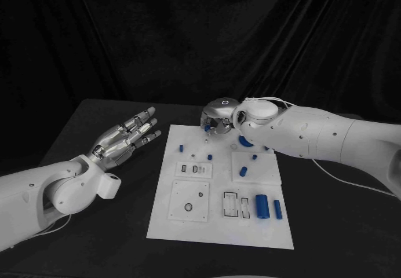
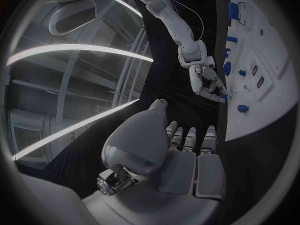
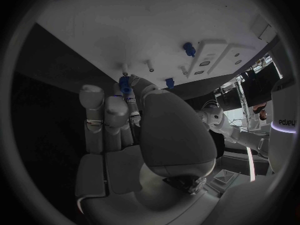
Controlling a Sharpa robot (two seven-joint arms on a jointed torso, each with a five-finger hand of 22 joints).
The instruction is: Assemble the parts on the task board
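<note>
1. The right robot hand is positioned over the far edge of the task board, fingers pointing down. In the right wrist view, its fingertips pinch a small blue part just above the board surface.

2. The left robot hand hovers above the bare worktop, well apart from the left edge of the task board. Its fingers are spread and extended, and it holds nothing. The left wrist view shows the same hand with its fingers straight and apart.

3. The task board lies flat on the worktop between the two arms. A strip of open worktop separates the left robot hand from the board's left long edge.

4. Just beside the right robot hand, on the board's far end, stand several small blue parts, including a short peg and another peg. The right forearm covers the board's far right corner.

5. Farther from the right robot hand, toward the robot's body, two long blue cylinders lie side by side near the board's right edge. A blue pin lies in a raised panel between those cylinders and the right robot hand.

6. The board's near end, closest to the robot body, is bare white surface. Both its near corners are uncovered, and open worktop surrounds them.
</note>
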